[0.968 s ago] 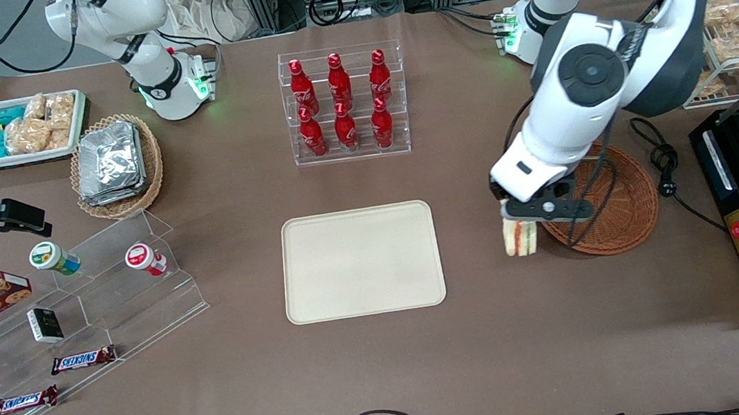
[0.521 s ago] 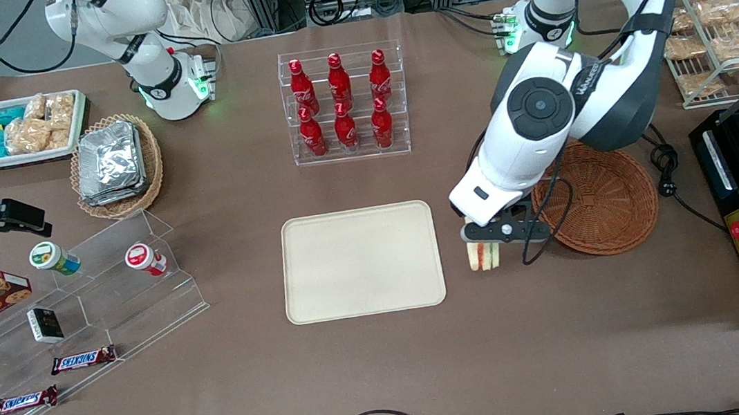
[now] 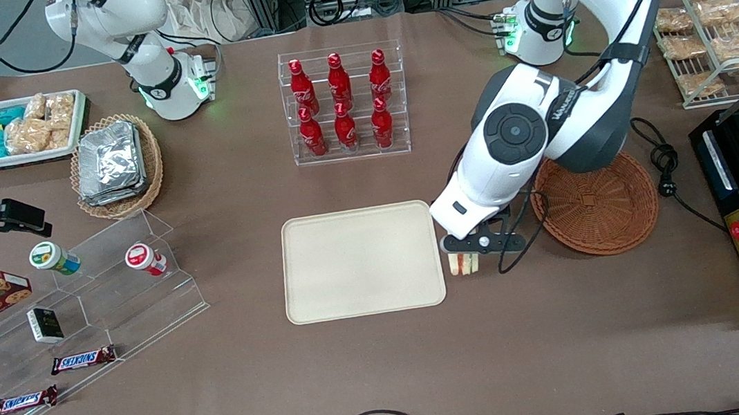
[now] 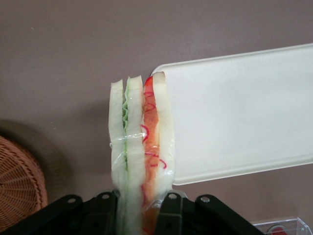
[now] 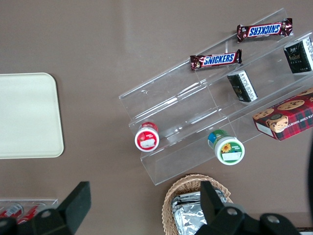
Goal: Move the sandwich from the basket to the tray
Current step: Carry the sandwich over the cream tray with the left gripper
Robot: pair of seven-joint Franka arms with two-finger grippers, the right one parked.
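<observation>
Pincer (image 3: pixel 464 252): clamped on the sandwich (image 3: pixel 463 263), held above the counter (image 3: pixel 388 372) just beside the tray's edge nearest the working arm; in the wrist view the two fingers (image 4: pixel 168 215) press the wedge from both flat sides.
Change: over the last second the pincer has carried the sandwich clear of the basket (image 3: pixel 596 202) and across the gap, now almost at the tray (image 3: pixel 360 261).
Meaning: lift-out done; transfer nearly finished; judged remaining: a short move over the tray, then lowering and release.
Sandwich position: hanging edge-down, filling layers visible, not yet over the tray surface.
Counts: sandwich 1; tray 1, nothing on it; reddish basket 1, nothing in it.
Counts, other: red bottles (image 3: pixel 341 103) 6 in the clear rack; Snickers bars (image 3: pixel 83 359) 2.
</observation>
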